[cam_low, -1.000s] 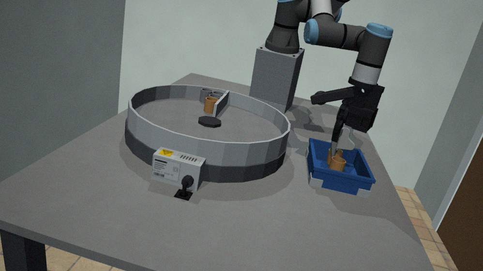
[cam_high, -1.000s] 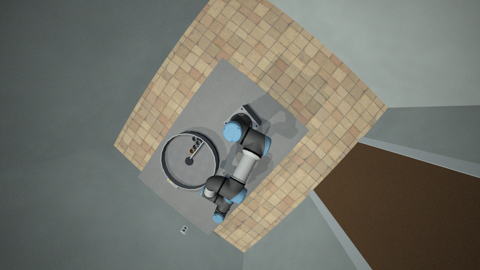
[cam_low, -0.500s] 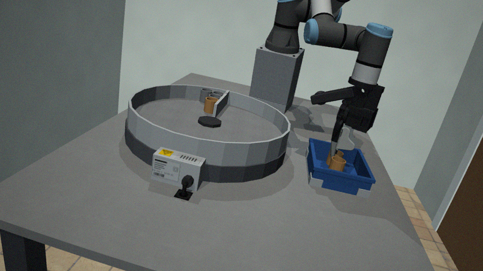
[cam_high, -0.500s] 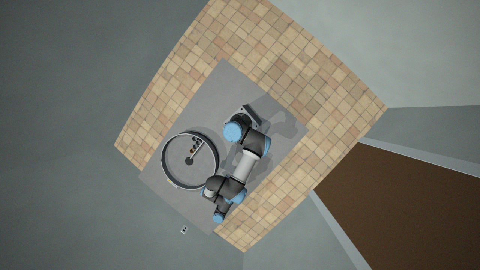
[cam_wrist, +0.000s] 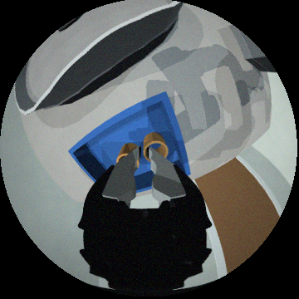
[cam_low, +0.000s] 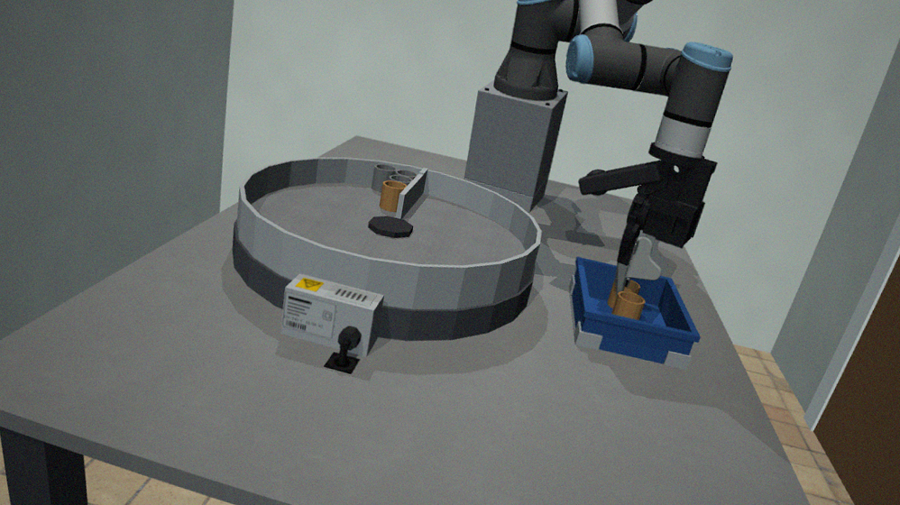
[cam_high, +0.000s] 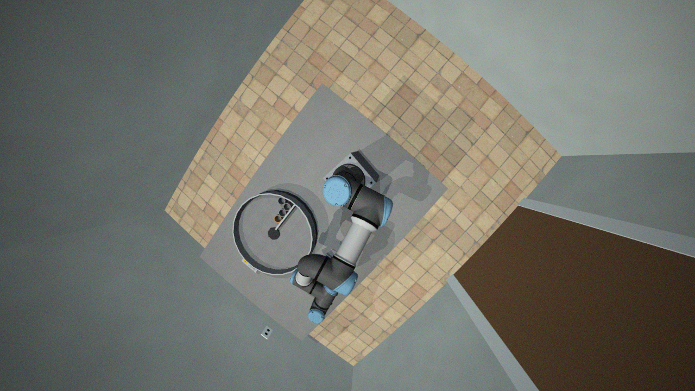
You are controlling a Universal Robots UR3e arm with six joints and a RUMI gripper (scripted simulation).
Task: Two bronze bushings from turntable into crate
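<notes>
both bronze bushings [cam_low: 628,306] [cam_wrist: 125,150] were in the blue crate [cam_low: 631,341] [cam_wrist: 169,95]. the pincer [cam_low: 626,282] [cam_wrist: 144,147] was narrow; i couldn't tell if it pinched one. next: let go, lift up.

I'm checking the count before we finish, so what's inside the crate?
Two bronze bushings stand in the crate. The gripper hides parts of both bushings and some of the crate floor.

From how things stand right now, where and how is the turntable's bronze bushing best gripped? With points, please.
I'd come straight down and pinch the upper wall of the bronze bushing [cam_high: 275,220] [cam_low: 389,197] on its hub-facing side, inside and out. It stands upright, its bore open upward, while the divider [cam_high: 285,217] [cam_low: 411,193] and a grey bushing [cam_high: 280,210] crowd its other sides.
</notes>
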